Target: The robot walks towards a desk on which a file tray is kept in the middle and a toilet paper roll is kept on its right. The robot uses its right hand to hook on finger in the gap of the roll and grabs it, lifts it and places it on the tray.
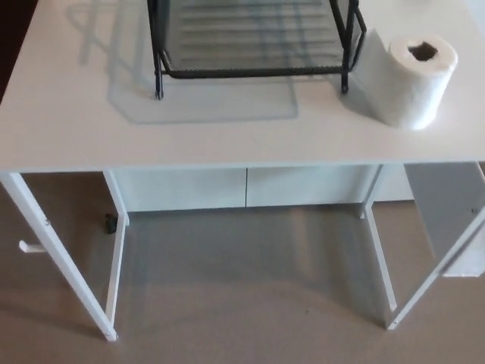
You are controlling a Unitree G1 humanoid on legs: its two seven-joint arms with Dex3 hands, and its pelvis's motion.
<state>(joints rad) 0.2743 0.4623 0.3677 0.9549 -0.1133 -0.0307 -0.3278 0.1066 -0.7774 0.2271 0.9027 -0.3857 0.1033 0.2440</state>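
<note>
A white toilet paper roll (413, 80) stands upright on the white desk (227, 133), at the right, with its dark core hole facing up. Just left of it is a black wire file tray (254, 45) in the middle of the desk; its top is cut off by the picture's upper edge. The roll stands close to the tray's right front leg but apart from it. Neither of my hands shows in the head view.
The desk stands on thin white legs (61, 262) over a beige carpet (242, 303). A white low cabinet (242, 186) sits behind, under the desktop. A white panel (447, 212) hangs at the desk's right side.
</note>
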